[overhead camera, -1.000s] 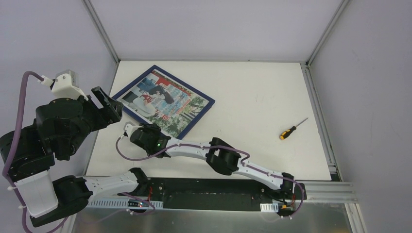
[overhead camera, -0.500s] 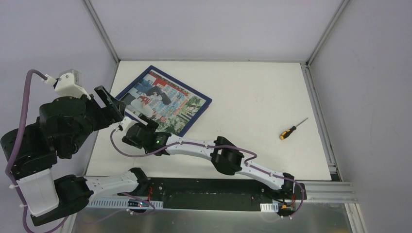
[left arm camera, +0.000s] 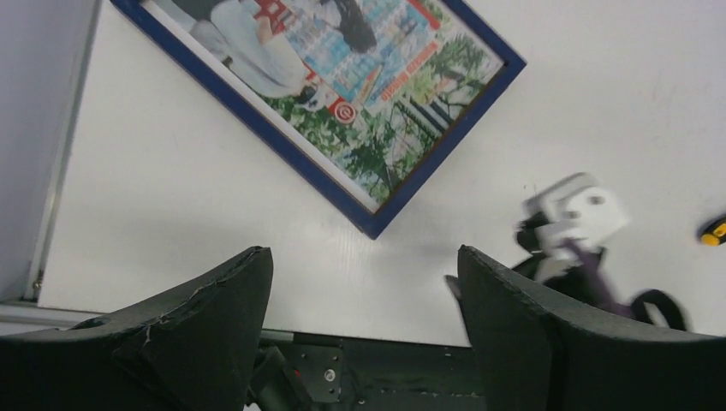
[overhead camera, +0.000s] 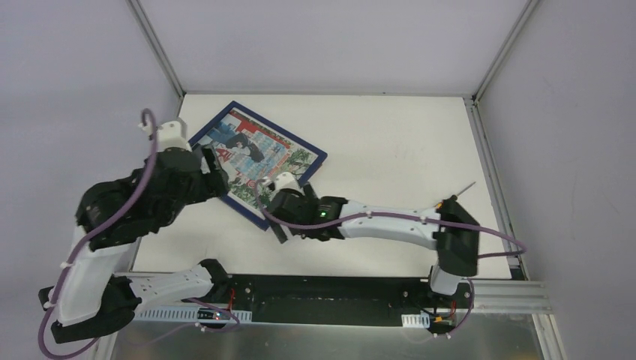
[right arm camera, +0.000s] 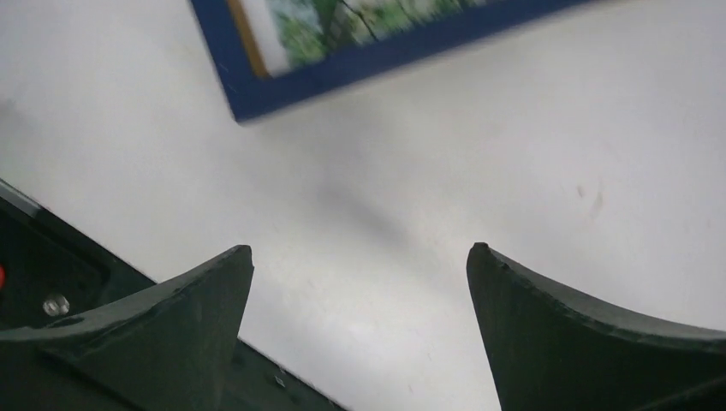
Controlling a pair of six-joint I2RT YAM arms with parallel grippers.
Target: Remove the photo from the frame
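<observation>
One navy frame (left arm camera: 374, 224), photo (left arm camera: 342, 77) inside, flat on table (overhead camera: 390, 150)

An orange-handled screwdriver (left arm camera: 715, 231) lies on the white table (overhead camera: 390, 142), near its right edge.

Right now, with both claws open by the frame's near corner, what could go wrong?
The frame lies flat with the photo facing up, so an open claw may push it along instead of gripping. The left claw and right claw both hover by its near corner and could collide. The right arm's elbow sits over the screwdriver and could knock it.
</observation>
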